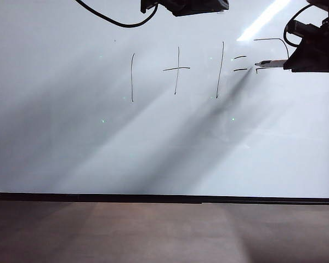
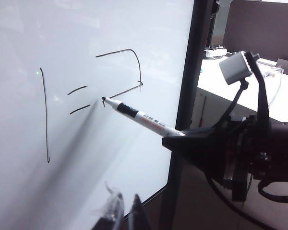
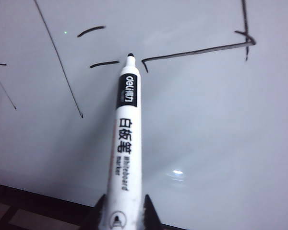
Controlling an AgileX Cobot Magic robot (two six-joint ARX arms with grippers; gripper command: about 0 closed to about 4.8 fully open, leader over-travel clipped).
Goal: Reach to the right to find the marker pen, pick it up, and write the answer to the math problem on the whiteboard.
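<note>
Marker pen was what mattered here, and you had it pinched by its rear end between the jaws of the right gripper, at the upper right of the whiteboard in the exterior view. Its long axis ran from that gripper toward the math problem, with the dark tip leading and the barrel lying at a shallow slant to the glossy surface.

The answer stood unfinished: you had a top stroke, a down stroke on the far side, and a middle stroke coming back toward the equals sign, ending in a small hook. In the right wrist view the tip sat just beside that hook, between it and the lower bar of the equals sign. Whether it touched the board you could not tell from these views.

So the next stroke, as I judge it, depended on one thing: the unwritten lower part of the 2 lay below the tip, toward the board's lower frame, crosswise to the pen's axis. You would have had to drag the tip sideways to its barrel, then away from the equals sign for the base.

Your left gripper hung clear, higher on the board and apart from the writing; only its fingertips showed, shut together and nothing held.
</note>
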